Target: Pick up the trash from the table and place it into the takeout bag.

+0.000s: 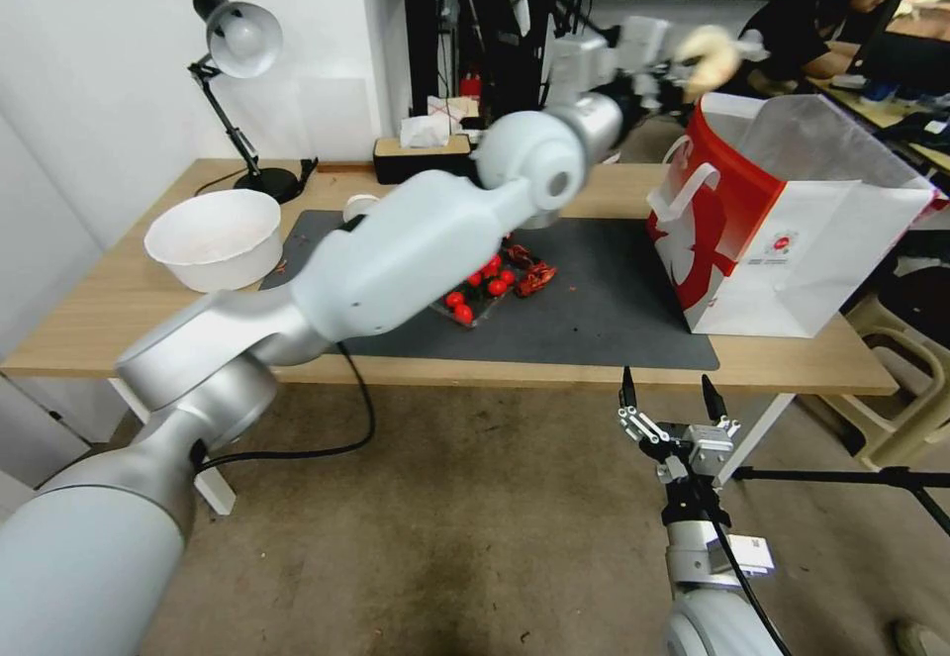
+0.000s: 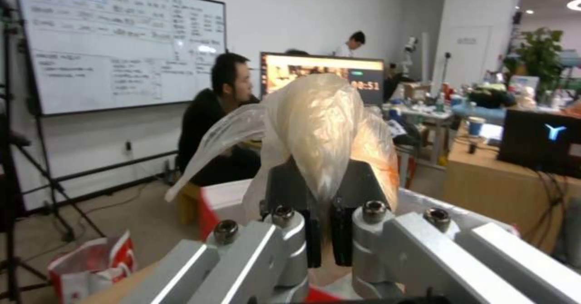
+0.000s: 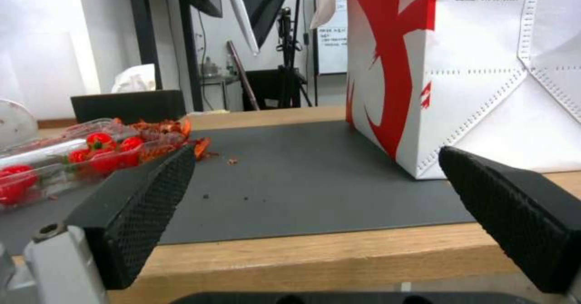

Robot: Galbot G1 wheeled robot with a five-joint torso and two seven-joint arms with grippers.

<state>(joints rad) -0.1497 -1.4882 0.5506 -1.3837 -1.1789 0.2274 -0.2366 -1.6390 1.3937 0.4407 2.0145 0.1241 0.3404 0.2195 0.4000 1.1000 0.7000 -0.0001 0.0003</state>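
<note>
From the head, the left claw (image 1: pixel 693 60) holds a crumpled beige lump (image 1: pixel 714 54) high over the open takeout bag (image 1: pixel 782 221) on the counter (image 1: pixel 119 310). Its wrist view shows that lump (image 2: pixel 321 131) pinched tight. The right claw (image 3: pixel 315 213) waits wide apart at the counter's front edge.

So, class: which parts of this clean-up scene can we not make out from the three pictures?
- Takeout bag contents: head view, its walls hide the inside.
- Tomato tray: head view, the left arm covers part.
- Held crumpled plastic: left wrist view, the left hand hides its base.
- Bag top: right wrist view, cut by the edge, beyond the right hand.
</note>
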